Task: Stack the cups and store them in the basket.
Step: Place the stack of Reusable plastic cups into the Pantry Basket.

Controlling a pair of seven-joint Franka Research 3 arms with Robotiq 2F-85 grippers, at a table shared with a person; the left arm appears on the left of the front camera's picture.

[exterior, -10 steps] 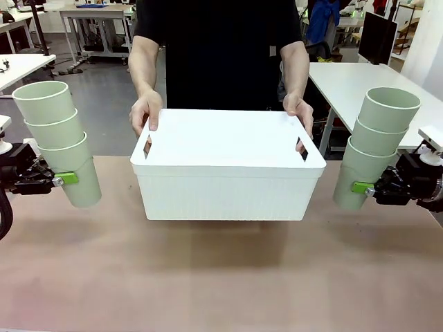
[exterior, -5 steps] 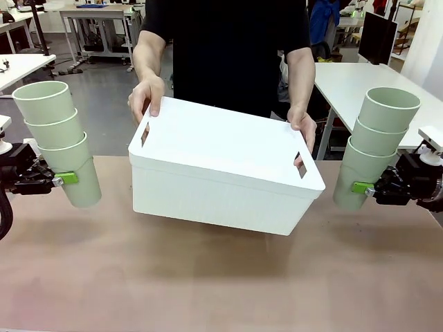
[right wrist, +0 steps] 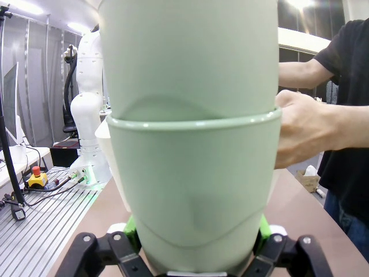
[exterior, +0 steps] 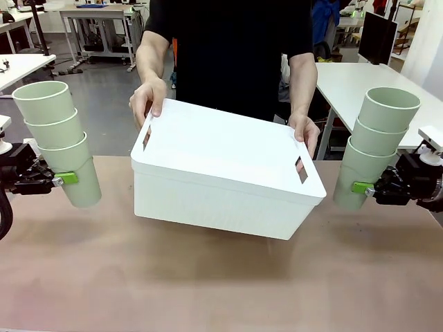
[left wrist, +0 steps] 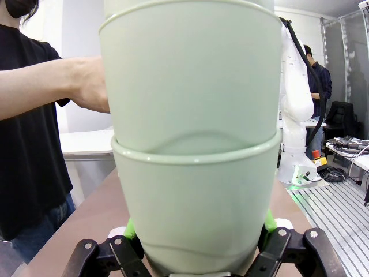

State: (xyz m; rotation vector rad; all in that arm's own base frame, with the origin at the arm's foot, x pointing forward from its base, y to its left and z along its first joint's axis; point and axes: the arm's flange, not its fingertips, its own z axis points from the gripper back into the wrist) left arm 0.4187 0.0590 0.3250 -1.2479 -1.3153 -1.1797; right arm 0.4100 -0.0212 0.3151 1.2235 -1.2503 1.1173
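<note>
Basket [exterior: 221, 187] is held tilted over the table [exterior: 208, 290] by the person's hands [exterior: 147, 104]. Left of the basket, the left gripper [exterior: 66, 178] is clamped on the left cup stack [exterior: 59, 138], three cups deep. Right of it, the right gripper [exterior: 361, 187] pinches the right cup stack [exterior: 377, 142].

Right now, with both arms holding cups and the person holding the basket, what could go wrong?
The left gripper and right gripper each clamp only the lowest of three leaning cups; upper ones might slide off. The basket hangs tilted in the person's hands, seemingly closed face up; reaching in now could hit them.
</note>
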